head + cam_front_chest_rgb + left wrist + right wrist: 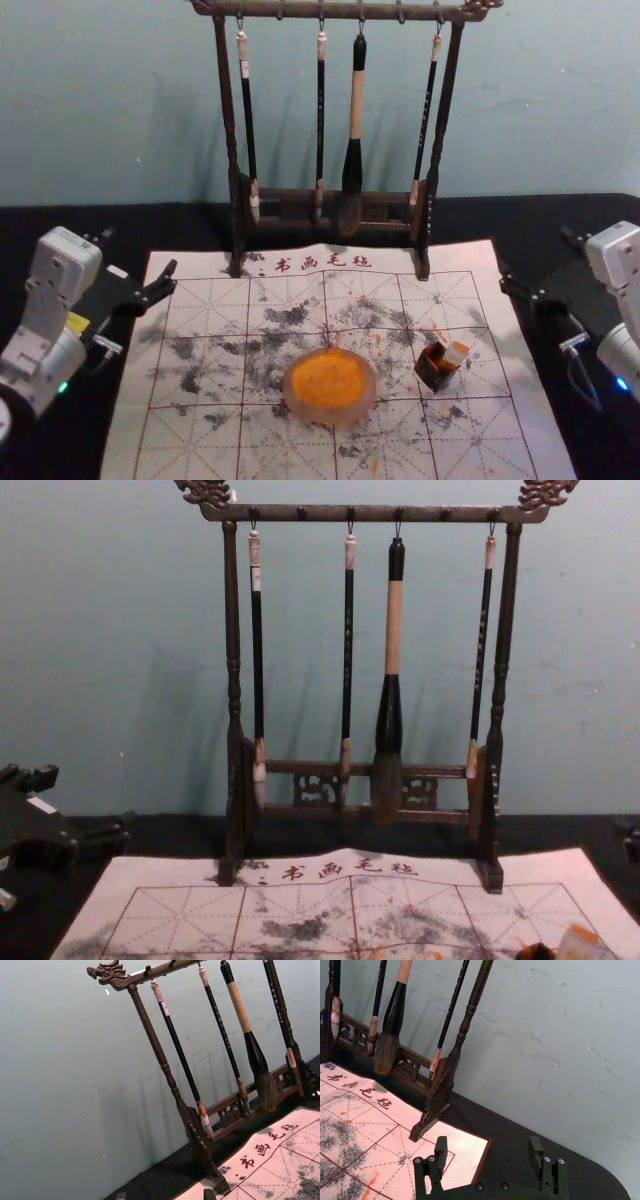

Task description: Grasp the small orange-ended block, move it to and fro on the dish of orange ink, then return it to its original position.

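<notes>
Either side of one dish (332,413) and one block (456,353), left end effector (140,251) and right one (535,257), both open.

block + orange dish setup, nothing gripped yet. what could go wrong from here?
1. The block sits tilted at the small dark holder; the open right gripper might grip it askew or drag the holder along.
2. Orange ink covers the middle of the dish; too hard a rub may slop ink or slide the dish on the mat.
</notes>
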`<action>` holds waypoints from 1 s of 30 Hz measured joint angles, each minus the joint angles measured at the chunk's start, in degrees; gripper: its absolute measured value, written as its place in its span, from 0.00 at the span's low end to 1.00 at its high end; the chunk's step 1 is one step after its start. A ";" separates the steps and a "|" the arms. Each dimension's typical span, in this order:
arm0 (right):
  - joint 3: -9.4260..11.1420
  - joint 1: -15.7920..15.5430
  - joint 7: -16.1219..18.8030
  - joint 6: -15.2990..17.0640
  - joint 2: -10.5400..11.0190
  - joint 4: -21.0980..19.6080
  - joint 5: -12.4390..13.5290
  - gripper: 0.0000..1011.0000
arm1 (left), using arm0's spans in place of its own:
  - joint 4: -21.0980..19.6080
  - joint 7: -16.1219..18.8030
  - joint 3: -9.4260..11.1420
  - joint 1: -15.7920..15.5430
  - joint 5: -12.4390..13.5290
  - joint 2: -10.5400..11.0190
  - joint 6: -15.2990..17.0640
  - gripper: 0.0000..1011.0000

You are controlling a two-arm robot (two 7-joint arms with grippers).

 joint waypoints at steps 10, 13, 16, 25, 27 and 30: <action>0.00 0.00 0.00 0.00 0.00 0.00 0.00 0.99 | 0.00 0.00 0.00 0.00 0.00 0.00 0.00 0.99; 0.00 0.00 0.00 0.00 0.00 0.00 0.00 0.99 | 0.00 0.00 0.00 0.00 0.00 0.00 0.00 0.99; 0.00 0.00 0.00 0.00 0.00 0.00 0.00 0.99 | 0.00 0.00 0.00 0.00 0.00 0.00 0.00 0.99; 1.50 -0.96 1.58 -0.55 0.01 -0.80 0.90 0.99 | 0.00 0.00 0.00 0.00 0.00 0.00 0.00 0.99; 2.22 -1.72 2.59 -1.33 0.28 -1.55 1.58 0.99 | 0.00 0.00 0.00 0.00 0.00 0.00 0.00 0.99; 3.29 -2.97 4.39 -2.81 0.89 -2.72 2.91 0.99 | 0.00 0.00 0.00 0.00 0.00 0.00 0.00 0.99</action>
